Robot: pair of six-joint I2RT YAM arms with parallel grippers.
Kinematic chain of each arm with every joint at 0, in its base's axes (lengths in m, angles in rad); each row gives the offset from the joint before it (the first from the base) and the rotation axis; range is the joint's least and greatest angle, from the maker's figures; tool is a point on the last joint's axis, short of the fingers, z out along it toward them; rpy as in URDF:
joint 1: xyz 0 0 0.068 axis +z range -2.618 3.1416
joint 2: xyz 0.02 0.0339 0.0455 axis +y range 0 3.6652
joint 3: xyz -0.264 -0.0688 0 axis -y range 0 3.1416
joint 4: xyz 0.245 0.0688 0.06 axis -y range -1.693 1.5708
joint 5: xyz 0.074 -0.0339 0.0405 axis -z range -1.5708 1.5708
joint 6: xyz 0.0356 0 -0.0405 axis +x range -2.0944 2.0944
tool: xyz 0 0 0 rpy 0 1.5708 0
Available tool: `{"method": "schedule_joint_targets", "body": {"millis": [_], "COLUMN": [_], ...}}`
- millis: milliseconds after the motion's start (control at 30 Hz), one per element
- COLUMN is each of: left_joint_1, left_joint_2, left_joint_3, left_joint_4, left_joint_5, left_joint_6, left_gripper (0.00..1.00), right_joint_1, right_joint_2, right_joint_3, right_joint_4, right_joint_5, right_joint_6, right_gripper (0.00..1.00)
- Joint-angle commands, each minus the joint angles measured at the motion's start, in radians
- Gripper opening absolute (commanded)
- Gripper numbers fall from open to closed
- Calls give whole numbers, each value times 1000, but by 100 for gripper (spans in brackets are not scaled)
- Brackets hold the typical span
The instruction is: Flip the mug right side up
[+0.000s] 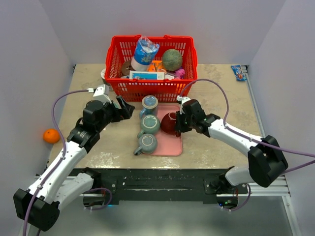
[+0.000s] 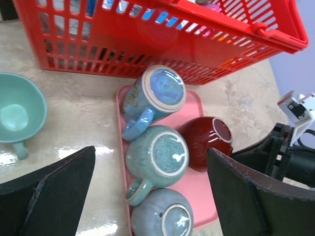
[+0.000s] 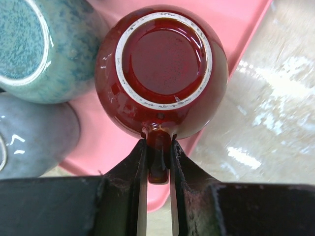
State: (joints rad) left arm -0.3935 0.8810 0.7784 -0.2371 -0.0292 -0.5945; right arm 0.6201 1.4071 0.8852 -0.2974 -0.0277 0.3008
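Glossy dark-red mug [image 3: 162, 64] upside down, right jaws clamped on its handle [image 3: 158, 160], left jaws gaping empty

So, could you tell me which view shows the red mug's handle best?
Right wrist: the handle sits centred, pinched by the right gripper. Top external shows just the handle's end; left wrist shows only the red mug, handle hidden.
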Motion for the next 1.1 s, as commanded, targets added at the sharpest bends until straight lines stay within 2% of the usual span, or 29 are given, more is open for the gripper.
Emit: {"method": "schedule_joint_targets", "body": {"millis": [0, 300, 600, 900, 967, 1067], "left_joint_1": [-2, -2, -2, -18, -28, -36], "left_joint_2": [4, 33, 67, 99, 111, 122], "left_joint_3": [-16, -30, -54, -19, -21, -34], "left_joint_4": [78, 142, 300, 470, 504, 547], "left_joint_5": [92, 205, 373, 541, 592, 655], "left_joint_6": [-34, -53, -134, -327, -334, -352], "left_gripper": [98, 98, 98, 98, 93, 92], "right_joint_1": [4, 3, 4, 3, 4, 4], "right_joint_2": [-109, -241, -413, -445, -444, -419], "right_joint_3": [-6, -20, -31, 46, 50, 61], "right_joint_4": [61, 70, 188, 293, 383, 483], "right_joint_5": [-68, 25, 51, 29, 3, -60], "right_joint_6": [162, 245, 333, 449, 493, 553], "right_gripper": [0, 0, 0, 0, 0, 0]}}
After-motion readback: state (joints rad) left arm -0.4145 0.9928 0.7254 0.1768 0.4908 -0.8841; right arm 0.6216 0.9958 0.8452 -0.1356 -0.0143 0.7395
